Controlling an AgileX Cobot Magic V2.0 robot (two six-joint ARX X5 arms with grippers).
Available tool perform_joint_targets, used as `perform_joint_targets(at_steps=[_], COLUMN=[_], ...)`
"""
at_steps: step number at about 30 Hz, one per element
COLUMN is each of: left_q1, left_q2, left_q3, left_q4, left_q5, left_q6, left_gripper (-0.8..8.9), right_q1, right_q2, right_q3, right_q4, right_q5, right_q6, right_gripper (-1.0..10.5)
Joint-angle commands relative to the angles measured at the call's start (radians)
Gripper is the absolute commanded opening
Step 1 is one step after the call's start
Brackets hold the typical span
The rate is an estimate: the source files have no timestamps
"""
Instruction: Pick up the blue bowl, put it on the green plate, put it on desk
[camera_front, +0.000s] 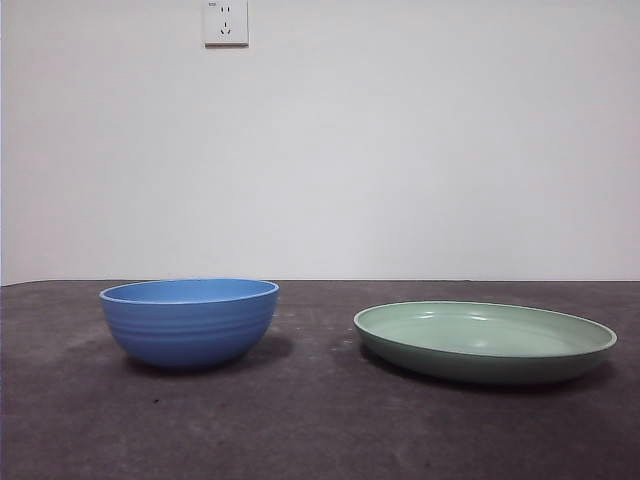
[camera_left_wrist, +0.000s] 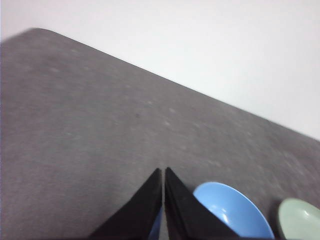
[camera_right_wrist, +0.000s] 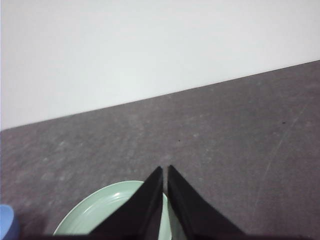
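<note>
The blue bowl (camera_front: 190, 322) stands upright and empty on the desk (camera_front: 300, 430) at the left of the front view. The green plate (camera_front: 485, 341) lies on the desk to its right, apart from it and empty. No arm shows in the front view. My left gripper (camera_left_wrist: 163, 172) is shut and empty, held high above the desk short of the blue bowl (camera_left_wrist: 232, 210); the green plate (camera_left_wrist: 300, 220) shows beside it. My right gripper (camera_right_wrist: 164, 171) is shut and empty, high above the desk, short of the green plate (camera_right_wrist: 107, 210); an edge of the blue bowl (camera_right_wrist: 7, 222) shows too.
A white wall with a power socket (camera_front: 225, 22) rises behind the desk's far edge. The desk's far edge and a rounded corner show in the left wrist view (camera_left_wrist: 35, 31).
</note>
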Motion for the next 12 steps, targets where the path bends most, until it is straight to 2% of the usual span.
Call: perform_joint_targets(at_steps=[1, 7, 12], left_q1=[0.002, 0.000, -0.020], left_q2=[0.083, 0.263, 0.393], left_q3=[0.096, 0.253, 0.364], left_q4=[-0.044, -0.163, -0.269], left_q5=[0.054, 0.183, 0.313], left_q6=[0.086, 0.209, 0.276], left_gripper=[0.09, 0.09, 0.09], right_q1=[0.000, 0.001, 0.005], right_q2=[0.082, 0.292, 0.459], right_q3=[0.101, 0.304, 0.446], right_q4=[-0.063, -0.231, -0.379], right_q5=[-0.032, -0.159, -0.273], right_q6=[-0.069, -0.174, -0.256], right_gripper=[0.1, 0.1, 0.1])
